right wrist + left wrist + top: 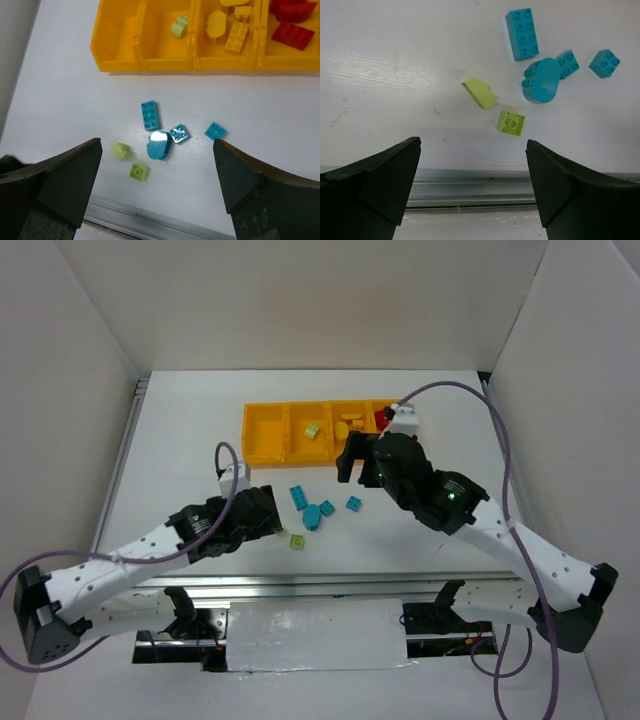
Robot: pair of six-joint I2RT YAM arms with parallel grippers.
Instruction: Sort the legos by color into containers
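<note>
While the overhead camera looks down, the long orange-yellow plastic tray [262, 435] of four square compartments lies across the far middle of the white table [180, 440]. Second compartment from the left holds one pale green brick [313, 430], the third holds yellow bricks [347, 425], and the fourth holds red bricks [381, 420], partly hidden. The right gripper [352, 455] hangs at the tray's near wall. The left gripper [272, 523] hangs well above the table, just beside loose pieces. Four cyan-blue bricks [313, 516] lie on the table between the two arms.

Left wrist view: fingers spread wide, nothing between them. Ahead are a wedge-shaped pale green piece [480, 93] and a square pale green piece [511, 122], near each other but apart. Beyond them is the cyan-blue group, its rounded brick touching a small square one.

Right wrist view: fingers wide apart and empty. The loose cyan-blue and green pieces lie on the table below, with the tray beyond them.
</note>
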